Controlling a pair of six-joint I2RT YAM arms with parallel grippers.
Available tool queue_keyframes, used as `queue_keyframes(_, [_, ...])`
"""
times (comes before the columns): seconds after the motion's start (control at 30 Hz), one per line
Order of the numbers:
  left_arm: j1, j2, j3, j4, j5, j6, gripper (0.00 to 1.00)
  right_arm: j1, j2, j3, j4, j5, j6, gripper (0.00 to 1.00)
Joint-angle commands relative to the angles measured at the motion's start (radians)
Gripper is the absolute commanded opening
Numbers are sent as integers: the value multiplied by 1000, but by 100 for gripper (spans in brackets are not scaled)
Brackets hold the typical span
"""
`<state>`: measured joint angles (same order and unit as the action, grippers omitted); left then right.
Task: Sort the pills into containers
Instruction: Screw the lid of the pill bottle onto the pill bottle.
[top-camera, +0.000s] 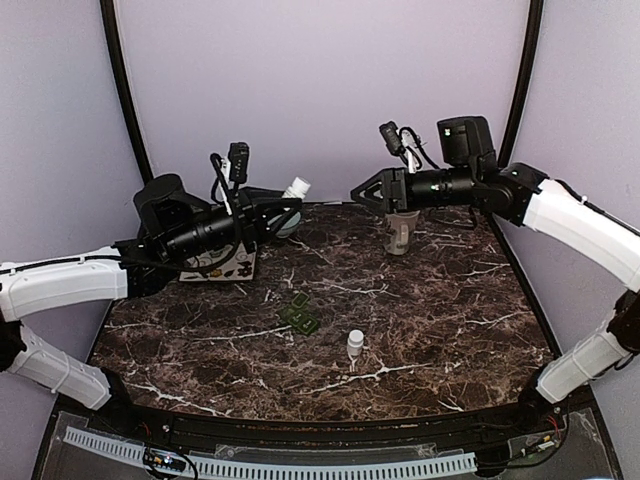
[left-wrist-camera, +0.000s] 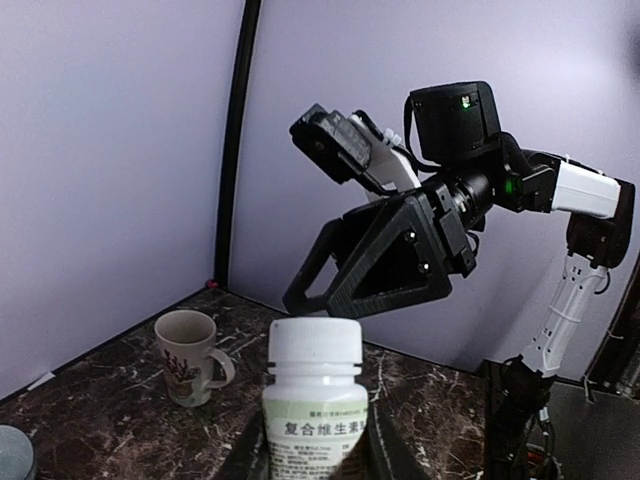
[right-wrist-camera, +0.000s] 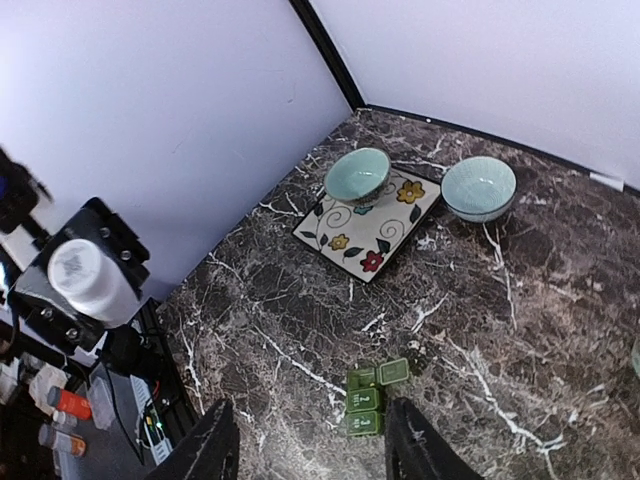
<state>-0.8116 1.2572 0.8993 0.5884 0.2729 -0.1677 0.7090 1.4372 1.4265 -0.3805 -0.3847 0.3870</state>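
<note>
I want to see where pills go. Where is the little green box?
In the top view, the small dark green plastic compartment box lies near the middle of the dark marble table, just left of the small white upright bottle.

Top cam is sitting high behind the bases, looking down on the whole worktop. Left wrist cam is facing level toward the right arm, white bottle close up. Right wrist cam is looking down from high, sharing the containers with top.
</note>
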Motion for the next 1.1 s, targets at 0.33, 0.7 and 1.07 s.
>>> queue_keyframes(0.33, [91, 228, 179, 25, 694, -352, 0, -2, -89, -68, 206, -190, -75, 67])
queue_keyframes(0.7, [100, 279, 214, 75, 767, -426, 0, 28, -60, -50, 199, -278, -55, 69])
queue_keyframes(1.07, [108, 316, 245, 97, 798, -454, 0, 62, -29, -18, 162, -315, -69, 63])
